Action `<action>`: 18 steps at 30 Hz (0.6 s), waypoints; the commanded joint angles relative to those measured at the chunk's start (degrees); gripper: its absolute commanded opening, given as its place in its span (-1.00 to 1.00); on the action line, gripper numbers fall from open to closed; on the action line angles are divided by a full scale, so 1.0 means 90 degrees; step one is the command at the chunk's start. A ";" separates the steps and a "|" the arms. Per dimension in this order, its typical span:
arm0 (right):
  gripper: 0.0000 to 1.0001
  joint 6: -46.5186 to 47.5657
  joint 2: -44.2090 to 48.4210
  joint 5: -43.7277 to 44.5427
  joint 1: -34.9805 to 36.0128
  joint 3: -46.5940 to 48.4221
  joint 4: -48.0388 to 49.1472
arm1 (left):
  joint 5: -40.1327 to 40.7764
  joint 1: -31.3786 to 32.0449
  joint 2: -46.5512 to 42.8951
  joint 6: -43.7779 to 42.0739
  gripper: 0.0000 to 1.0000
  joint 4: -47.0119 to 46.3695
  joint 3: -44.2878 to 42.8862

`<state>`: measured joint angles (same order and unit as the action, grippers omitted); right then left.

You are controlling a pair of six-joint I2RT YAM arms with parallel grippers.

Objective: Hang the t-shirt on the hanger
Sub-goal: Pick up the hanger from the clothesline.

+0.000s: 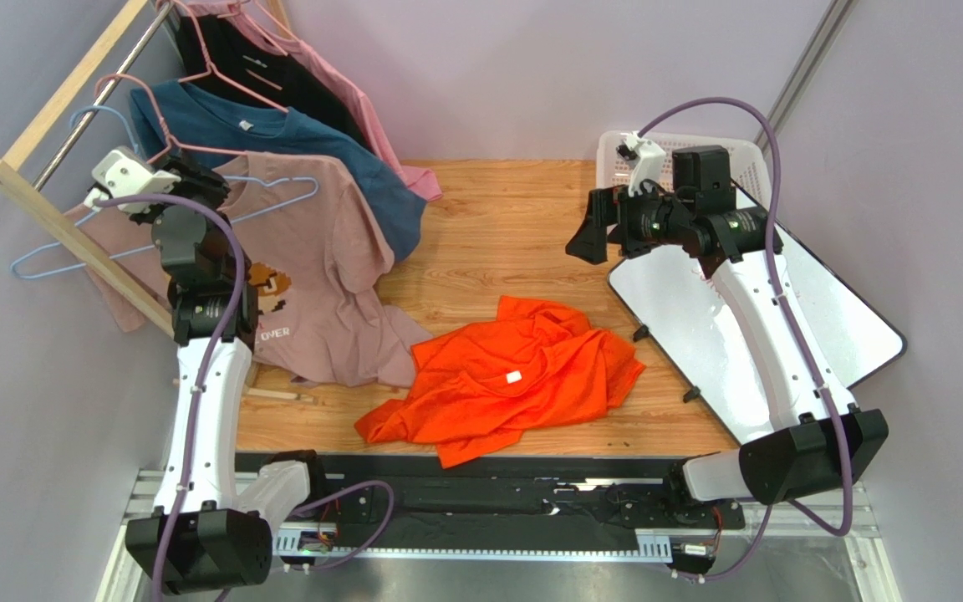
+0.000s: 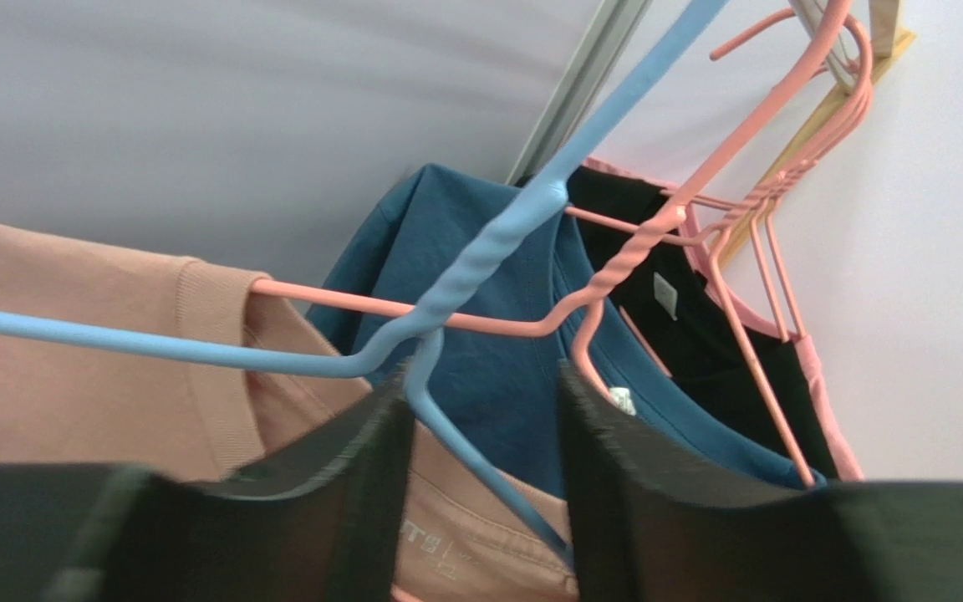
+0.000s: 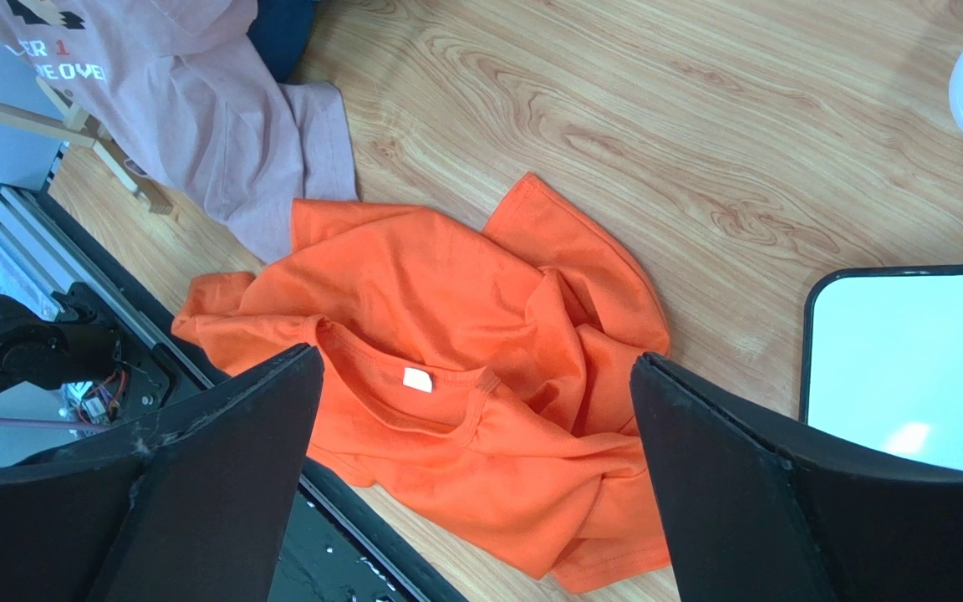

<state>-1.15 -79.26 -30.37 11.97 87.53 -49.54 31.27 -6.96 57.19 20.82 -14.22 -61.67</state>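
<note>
The orange t-shirt [image 1: 512, 376] lies crumpled on the wooden table, its white neck label facing up; it also shows in the right wrist view [image 3: 449, 301]. The light-blue wire hanger [image 1: 41, 257] hangs at the rack on the left, in front of the dusty-pink shirt. My left gripper [image 1: 135, 188] is raised at the rack. In the left wrist view its jaws [image 2: 484, 389] are open, with one sloping arm of the hanger [image 2: 487, 257] running between the fingers, close to the left finger. My right gripper [image 1: 587, 232] hovers high above the table, open and empty [image 3: 474, 364], beyond the t-shirt.
A wooden rack rail [image 1: 60, 94] holds a dusty-pink shirt [image 1: 323, 276], a dark teal shirt [image 1: 286, 151] and a black one on pink wire hangers [image 2: 750, 138]. A white basket [image 1: 650, 144] and a white black-rimmed board [image 1: 750, 314] sit at the right.
</note>
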 commanded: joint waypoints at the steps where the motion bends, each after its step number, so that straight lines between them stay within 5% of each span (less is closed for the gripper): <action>1: 1.00 0.0274 0.0057 -0.0005 0.0028 0.0236 0.0006 | -0.0280 -0.0047 0.0042 0.0041 -0.18 -0.0744 -0.0238; 8: 0.98 0.0274 0.0028 -0.0043 0.0028 0.0206 0.0016 | -0.0778 -0.0047 -0.0309 -0.0359 -0.73 -0.1076 0.0142; 18: 0.97 0.0186 -0.0089 -0.0151 0.0037 0.0343 0.0055 | -0.1335 -0.0047 -0.0758 -0.0099 -1.00 -0.0434 0.0319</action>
<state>0.27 -79.64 -30.57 11.97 87.72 -50.37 22.70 -7.11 52.21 17.45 -19.73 -58.57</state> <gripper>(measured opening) 0.992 0.018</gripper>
